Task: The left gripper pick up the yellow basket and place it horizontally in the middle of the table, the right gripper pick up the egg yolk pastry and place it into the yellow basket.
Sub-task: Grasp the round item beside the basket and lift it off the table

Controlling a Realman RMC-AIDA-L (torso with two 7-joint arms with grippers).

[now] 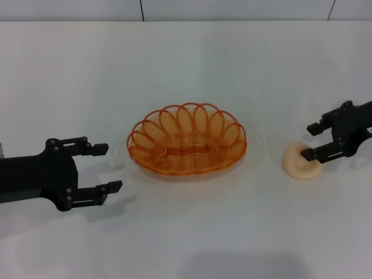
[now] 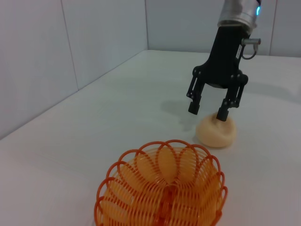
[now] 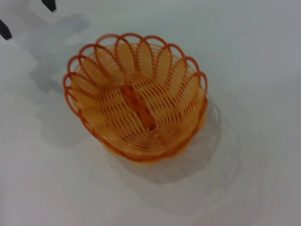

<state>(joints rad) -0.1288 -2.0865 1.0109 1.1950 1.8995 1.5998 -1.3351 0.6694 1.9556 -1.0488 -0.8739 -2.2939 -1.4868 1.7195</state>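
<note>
The yellow basket [image 1: 187,139] lies lengthwise across the middle of the table, empty. It also shows in the left wrist view [image 2: 162,188] and the right wrist view [image 3: 136,108]. My left gripper [image 1: 110,167] is open and empty, a short way left of the basket and apart from it. The egg yolk pastry [image 1: 297,165] sits on the table to the right of the basket. My right gripper [image 1: 311,141] is open and low over the pastry. In the left wrist view one fingertip [image 2: 222,114] rests on top of the pastry [image 2: 216,135] and the other hangs beside it.
The white table [image 1: 192,232] runs back to a pale wall [image 1: 232,9]. The left gripper's fingertips [image 3: 49,4] show at the corner of the right wrist view. No other objects are in view.
</note>
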